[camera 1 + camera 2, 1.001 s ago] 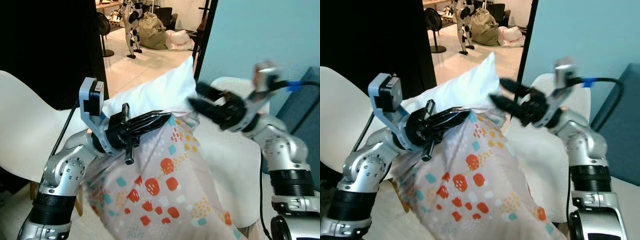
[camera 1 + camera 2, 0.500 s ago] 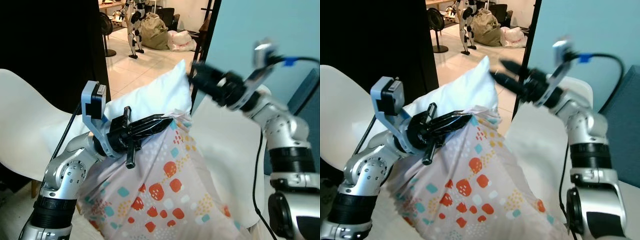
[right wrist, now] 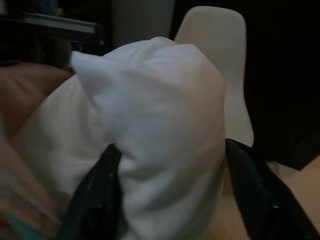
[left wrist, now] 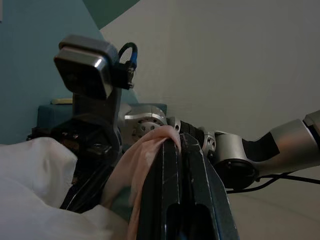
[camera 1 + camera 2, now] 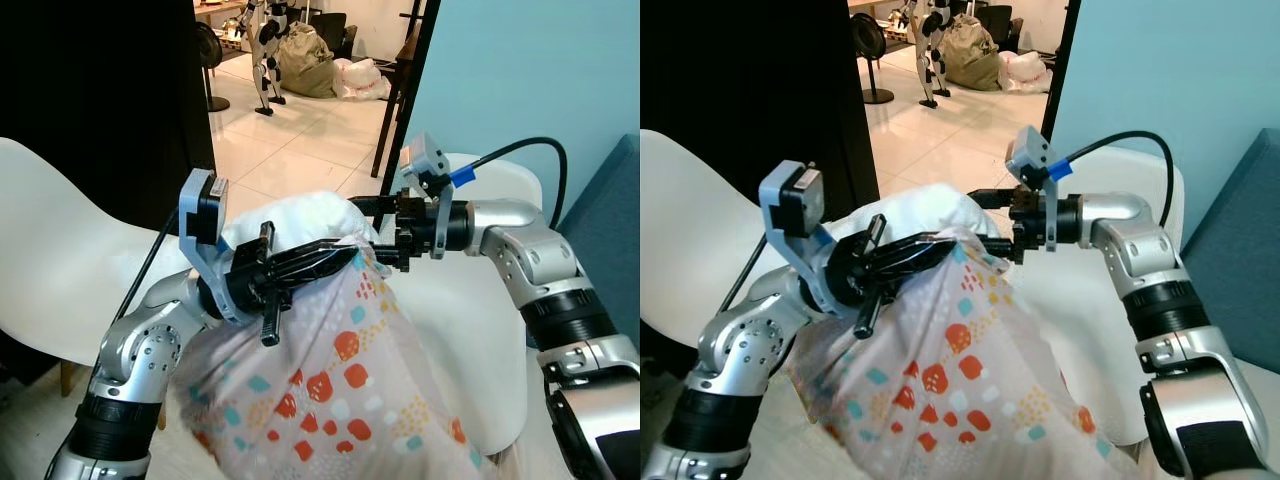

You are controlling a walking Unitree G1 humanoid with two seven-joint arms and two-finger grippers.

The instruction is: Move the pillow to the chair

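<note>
Basically the pillow (image 5: 300, 330) is the biggest thing in shot: centre to lower centre of the head views, held up between both arms. White inner stuffing bulges out at the top, and a spotted pillowcase (image 5: 340, 400) in orange, teal and yellow hangs loose below it. It sits in front of the white shell chair (image 5: 60, 250) at the left edge, with a second white chair (image 5: 480, 340) on the right behind the right arm.

Handling, my read: light, soft, no stiffness. It will sag and fold wherever it is unsupported, and the case fabric can slide over the filling. Not fragile. Best hold is a bunched fistful of case plus filling near the top edge, one grip each side, so the inner doesn't slip out of the cover.

Left gripper (image 5: 335, 255): comes in from the left, jaws closed on a pinched fold of the pillowcase at the pillow's top edge. In the left wrist view the pink fabric is drawn up and over the closed finger tips (image 4: 175, 150). This is a grip on fabric only, so a slip risk.

Right gripper (image 5: 375, 232): reaches in from the right at upper centre. In the right wrist view its fingers (image 3: 97, 187) are spread with the white filling (image 3: 160, 125) bulging between them, touching both sides; jaws straddle the lump, not closed down.
</note>
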